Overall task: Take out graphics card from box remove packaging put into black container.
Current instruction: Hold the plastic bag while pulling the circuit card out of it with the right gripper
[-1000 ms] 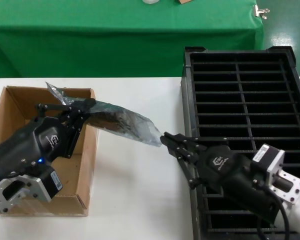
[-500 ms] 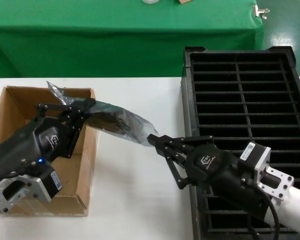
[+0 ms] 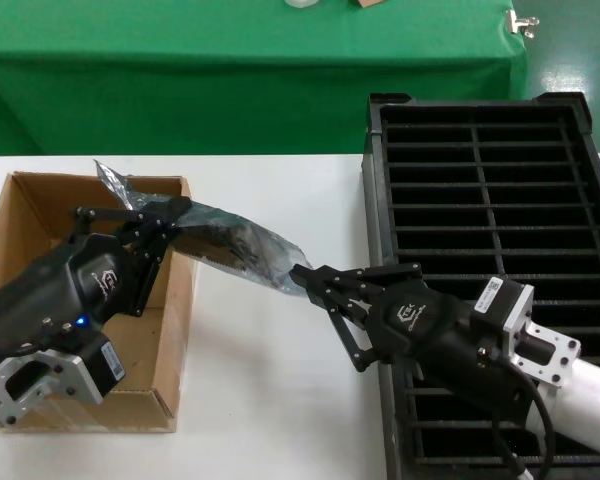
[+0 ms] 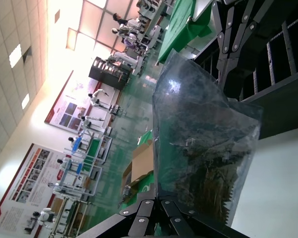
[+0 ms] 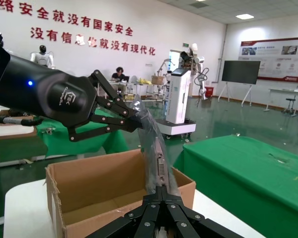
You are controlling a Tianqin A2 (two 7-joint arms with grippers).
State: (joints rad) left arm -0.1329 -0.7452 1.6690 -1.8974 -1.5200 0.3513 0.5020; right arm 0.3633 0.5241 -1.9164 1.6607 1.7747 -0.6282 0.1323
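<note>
The packaging [image 3: 242, 248], a crinkled silvery-grey bag, hangs in the air between both grippers, from above the box to over the white table. My left gripper [image 3: 178, 210] is shut on its upper end above the brown cardboard box [image 3: 20, 225]. My right gripper [image 3: 302, 278] is shut on its lower end, left of the black container [image 3: 374, 150]. The graphics card shows as a dark board inside the bag in the left wrist view [image 4: 208, 168]. Its silver bracket shows through the bag in the right wrist view [image 5: 160, 167]. That view also shows the right gripper [image 5: 164, 192], the box [image 5: 104, 198] and the left gripper [image 5: 134, 121].
The white table [image 3: 270, 400] lies between the box and the container. A green-draped table [image 3: 230, 90] runs along the back. The left wrist view shows its own gripper [image 4: 159, 201] on the bag [image 4: 188, 124] and container slots [image 4: 288, 39] beyond.
My right gripper has moved left along the table to the bag's lower end and now pinches it. The bag's lower end has bunched slightly. The left arm has not moved.
</note>
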